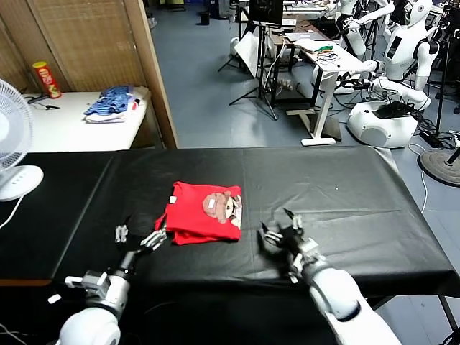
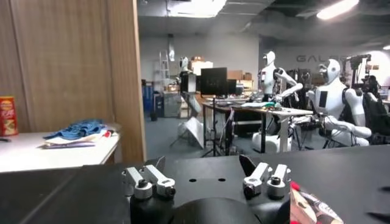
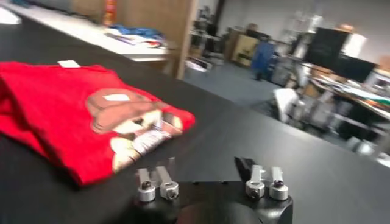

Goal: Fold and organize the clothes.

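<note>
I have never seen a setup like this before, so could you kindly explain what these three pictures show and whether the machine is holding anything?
This is a two-armed robot at a black table. The wide picture comes from a camera on its head, looking down; the other two come from cameras on its wrists, just behind each gripper. On the table lies a folded red T-shirt, cartoon print facing up. The left gripper sits open just beside the shirt's left edge. The right gripper sits open on the shirt's right side, clear of it. Neither holds anything. A white fan stands at the table's far left, and a blue cloth pile lies on a separate white table behind.
</note>
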